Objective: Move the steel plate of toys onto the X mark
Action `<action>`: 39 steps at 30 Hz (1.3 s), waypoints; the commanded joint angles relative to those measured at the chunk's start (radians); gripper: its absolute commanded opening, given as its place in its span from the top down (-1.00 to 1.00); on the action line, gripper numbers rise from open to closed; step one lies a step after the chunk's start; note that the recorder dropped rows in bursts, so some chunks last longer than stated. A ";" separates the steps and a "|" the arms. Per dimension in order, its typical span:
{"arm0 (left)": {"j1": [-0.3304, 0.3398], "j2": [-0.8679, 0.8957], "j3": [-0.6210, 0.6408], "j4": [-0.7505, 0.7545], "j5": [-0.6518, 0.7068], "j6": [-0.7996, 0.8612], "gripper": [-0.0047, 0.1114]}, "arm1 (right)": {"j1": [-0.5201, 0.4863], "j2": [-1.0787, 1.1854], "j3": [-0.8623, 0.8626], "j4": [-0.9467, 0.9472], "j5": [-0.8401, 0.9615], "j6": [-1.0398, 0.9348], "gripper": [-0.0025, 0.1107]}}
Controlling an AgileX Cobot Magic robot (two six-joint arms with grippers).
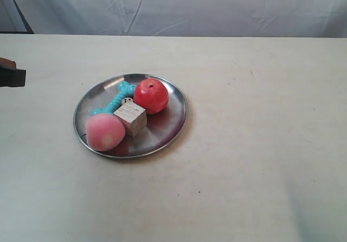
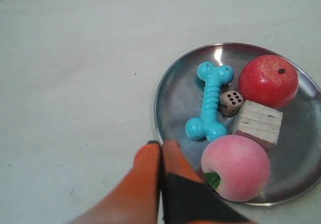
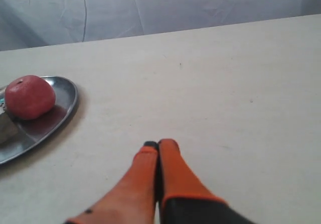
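Observation:
The steel plate (image 1: 172, 123) lies on the cream table left of centre and holds a red apple (image 1: 151, 95), a pink peach (image 1: 104, 132), a teal bone (image 1: 115, 104), a wooden cube (image 1: 132, 118) and a tiny die (image 1: 127, 100). My left gripper (image 2: 161, 146) is shut with nothing between its orange fingers, and its tips appear over the edge of the plate (image 2: 175, 101) nearest it, beside the peach (image 2: 235, 166). My right gripper (image 3: 158, 146) is shut and empty over bare table, apart from the plate (image 3: 62, 108). No X mark shows in any view.
A dark and orange arm part (image 1: 11, 75) pokes in at the exterior view's left edge, well away from the plate. A wrinkled pale cloth (image 1: 179, 6) hangs behind the table's far edge. Cream tabletop (image 1: 260, 144) stretches right of and in front of the plate.

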 commanded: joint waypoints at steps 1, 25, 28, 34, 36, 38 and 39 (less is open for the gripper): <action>-0.002 -0.005 0.004 -0.010 -0.010 -0.001 0.91 | -0.004 -0.007 0.006 -0.035 0.047 0.002 0.96; 0.000 -0.123 0.102 0.112 -0.093 0.004 0.91 | -0.004 -0.007 0.006 -0.016 0.049 0.004 0.96; 0.000 -0.268 0.181 0.115 -0.090 0.002 0.91 | -0.004 -0.007 0.006 -0.013 0.049 0.004 0.96; 0.000 -0.634 0.351 0.088 -0.090 -0.058 0.91 | -0.004 -0.007 0.006 -0.013 0.049 0.004 0.96; 0.000 -0.745 0.402 0.086 -0.090 -0.089 0.91 | -0.004 -0.007 0.006 -0.013 0.049 0.004 0.96; 0.000 -0.827 0.449 0.086 -0.090 -0.105 0.91 | -0.004 -0.007 0.006 -0.013 0.049 0.004 0.96; 0.000 -0.863 0.475 0.081 -0.090 -0.113 0.91 | -0.004 -0.007 0.006 -0.013 0.049 0.004 0.96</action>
